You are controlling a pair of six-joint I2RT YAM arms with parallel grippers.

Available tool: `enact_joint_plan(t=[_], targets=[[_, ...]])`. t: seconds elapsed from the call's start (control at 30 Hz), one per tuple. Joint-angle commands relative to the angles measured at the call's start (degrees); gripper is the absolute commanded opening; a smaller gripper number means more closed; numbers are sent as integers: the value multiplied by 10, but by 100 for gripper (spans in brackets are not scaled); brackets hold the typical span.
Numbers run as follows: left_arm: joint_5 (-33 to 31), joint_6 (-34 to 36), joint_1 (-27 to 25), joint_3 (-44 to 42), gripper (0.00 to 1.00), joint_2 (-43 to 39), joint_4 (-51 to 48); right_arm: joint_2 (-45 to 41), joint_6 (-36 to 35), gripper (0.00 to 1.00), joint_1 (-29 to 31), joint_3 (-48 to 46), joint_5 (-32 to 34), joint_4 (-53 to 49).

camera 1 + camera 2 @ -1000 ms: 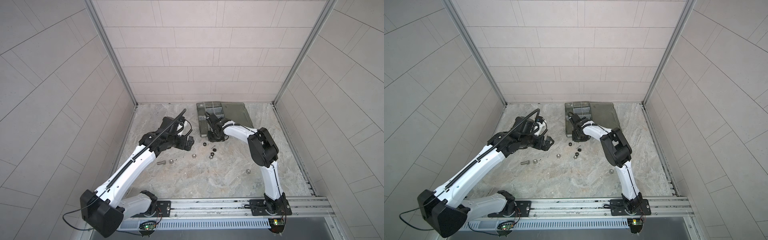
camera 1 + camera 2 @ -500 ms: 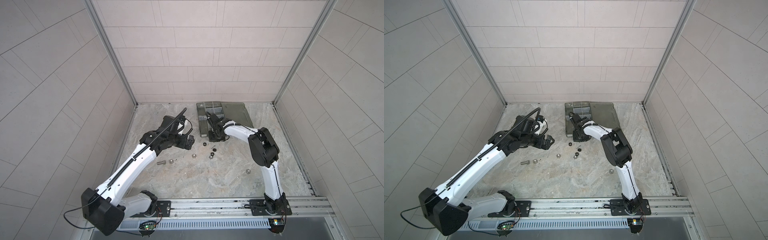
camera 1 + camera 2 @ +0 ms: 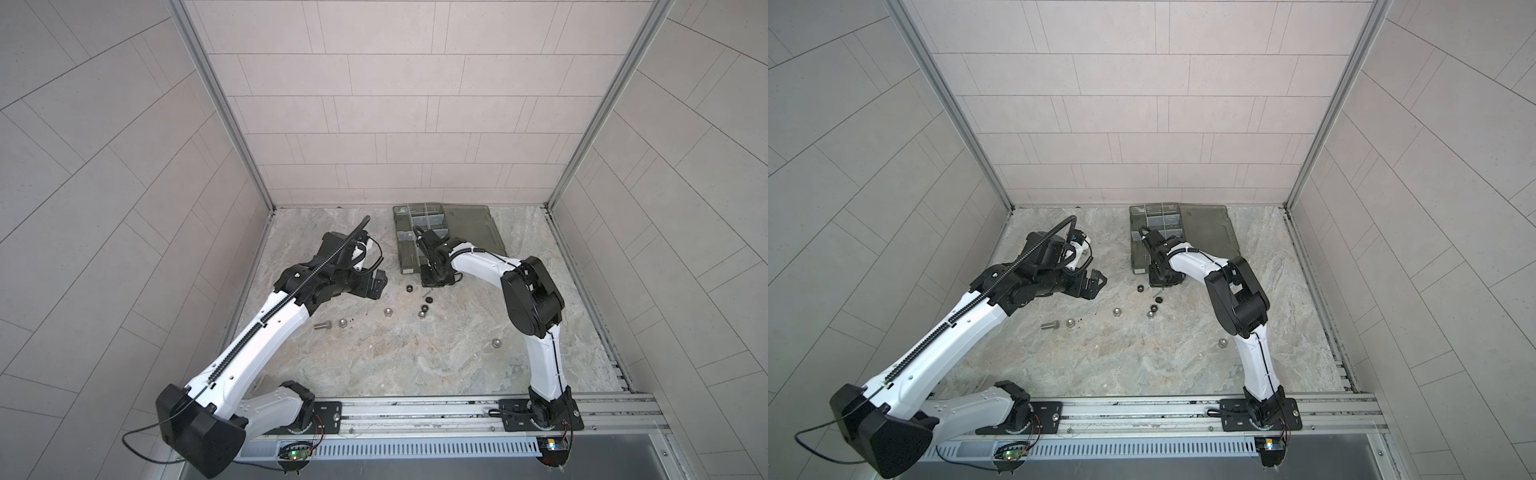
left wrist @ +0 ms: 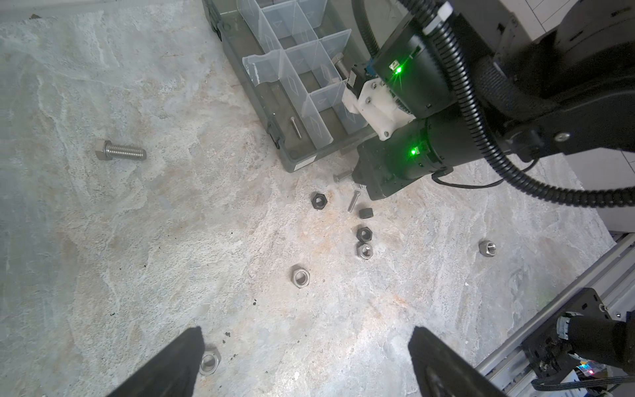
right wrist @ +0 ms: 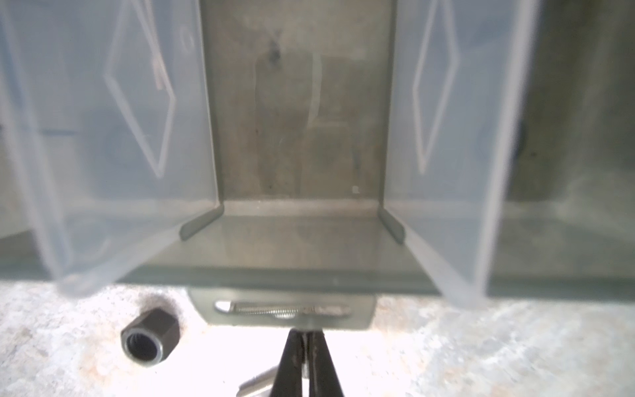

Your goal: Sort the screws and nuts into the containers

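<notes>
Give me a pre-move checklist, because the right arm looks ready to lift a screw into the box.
1. Grip: right gripper jaws shut on what looks like a thin screw: ok.
2. Access: organizer box with lid open: ok.
3. Compartment ahead bare: ok.
4. Same compartment as the stored thin screw: cannot tell.
5. Left gripper open, apart from the right arm: ok.
6. Black nut beside the jaws, not touching: ok.

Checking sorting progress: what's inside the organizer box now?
Left wrist view: the organizer box holds a thin screw in an end compartment and a thick bolt farther in. The right arm hides other compartments.
</notes>
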Motion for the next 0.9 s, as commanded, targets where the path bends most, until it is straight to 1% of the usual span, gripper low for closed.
enact_joint_plan(t=[0.0,0.2,0.43,0.6,0.87], targets=[[-6,0,-3,5,100,-14,-12,-42,-1,0,6,0,17,-26],[-7,0,-3,1,100,-20,-11,-56,-5,0,13,18,22,-42],[-13,1,-3,0,100,-23,-11,-49,-13,1,16,86,24,-67],[-14,6,-3,-1,100,-18,-11,-10,-21,2,17,168,17,-86],[-6,11,-3,14,100,7,-10,85,-27,3,19,306,-9,-100]])
